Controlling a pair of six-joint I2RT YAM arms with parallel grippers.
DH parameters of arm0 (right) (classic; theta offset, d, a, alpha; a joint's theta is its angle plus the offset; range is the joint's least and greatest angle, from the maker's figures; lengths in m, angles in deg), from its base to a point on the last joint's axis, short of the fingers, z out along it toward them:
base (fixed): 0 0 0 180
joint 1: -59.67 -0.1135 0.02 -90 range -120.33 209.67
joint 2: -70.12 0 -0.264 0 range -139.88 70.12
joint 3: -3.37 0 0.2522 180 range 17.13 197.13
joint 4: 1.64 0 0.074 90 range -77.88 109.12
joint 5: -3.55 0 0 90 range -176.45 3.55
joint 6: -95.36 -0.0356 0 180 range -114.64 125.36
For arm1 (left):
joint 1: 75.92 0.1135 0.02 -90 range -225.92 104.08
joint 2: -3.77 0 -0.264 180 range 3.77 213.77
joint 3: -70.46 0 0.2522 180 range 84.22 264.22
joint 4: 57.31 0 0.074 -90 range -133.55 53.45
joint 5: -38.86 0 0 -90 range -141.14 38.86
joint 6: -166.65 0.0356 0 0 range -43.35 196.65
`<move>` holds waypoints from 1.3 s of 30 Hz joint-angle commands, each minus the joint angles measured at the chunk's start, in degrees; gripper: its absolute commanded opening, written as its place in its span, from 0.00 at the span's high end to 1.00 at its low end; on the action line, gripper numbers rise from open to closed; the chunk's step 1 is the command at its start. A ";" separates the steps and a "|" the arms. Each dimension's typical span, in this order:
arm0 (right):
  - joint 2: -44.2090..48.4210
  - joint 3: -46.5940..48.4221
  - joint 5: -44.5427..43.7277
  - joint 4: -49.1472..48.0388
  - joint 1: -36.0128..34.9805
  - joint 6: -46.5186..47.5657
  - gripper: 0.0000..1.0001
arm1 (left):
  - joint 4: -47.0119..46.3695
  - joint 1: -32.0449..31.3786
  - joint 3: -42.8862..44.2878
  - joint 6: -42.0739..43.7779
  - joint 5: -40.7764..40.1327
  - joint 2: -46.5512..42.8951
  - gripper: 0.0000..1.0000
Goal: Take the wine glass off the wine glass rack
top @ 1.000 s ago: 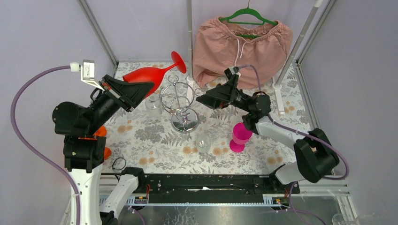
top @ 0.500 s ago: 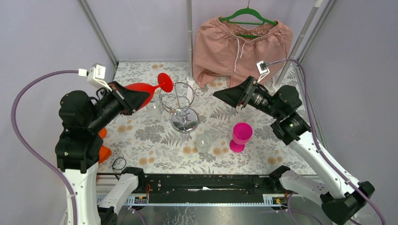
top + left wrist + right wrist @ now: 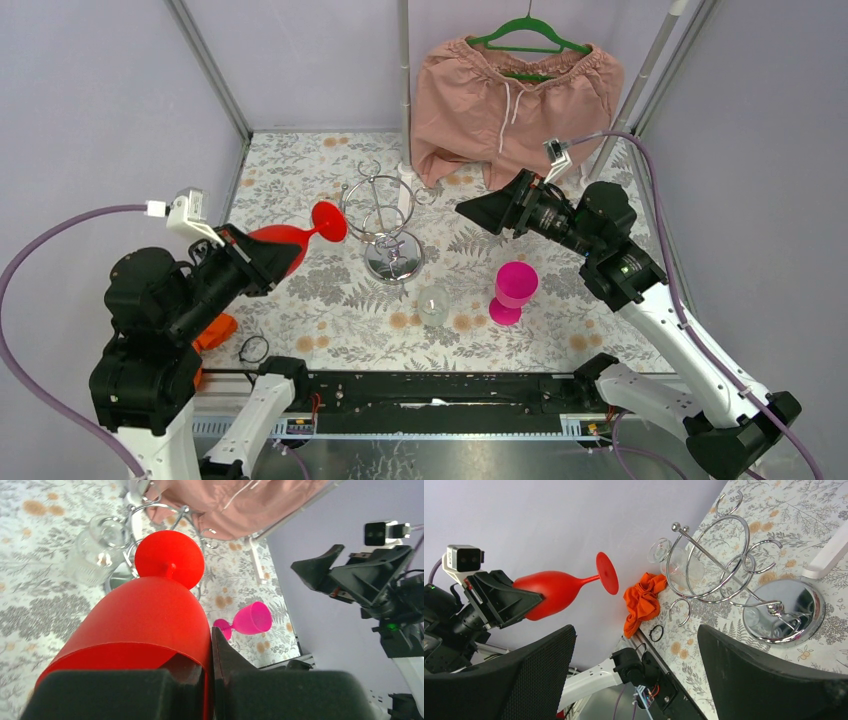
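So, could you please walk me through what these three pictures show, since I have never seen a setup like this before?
These are two robot arms bolted at a table's near edge. One picture looks down from above; the other two come from cameras on each wrist. The left hand is shut on a red wine glass, held sideways in the air, apart from the chrome wine glass rack. The right hand is open and empty. On the flowered table stand a pink glass and a small clear glass; an orange cloth lies near the left arm. Pink shorts hang behind.
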 commanded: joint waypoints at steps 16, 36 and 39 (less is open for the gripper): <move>0.91 -0.18 -1.35 0.17 0.28 -0.22 0.00 | 17.89 0.38 -12.36 2.24 -9.76 -8.46 1.00; -0.97 -2.63 -1.07 0.01 0.27 0.21 0.00 | 8.39 0.40 -28.32 2.83 -11.55 -6.17 1.00; -1.74 -2.92 -0.77 -0.30 0.24 0.30 0.00 | 4.76 0.39 -30.67 3.30 -11.35 -3.92 1.00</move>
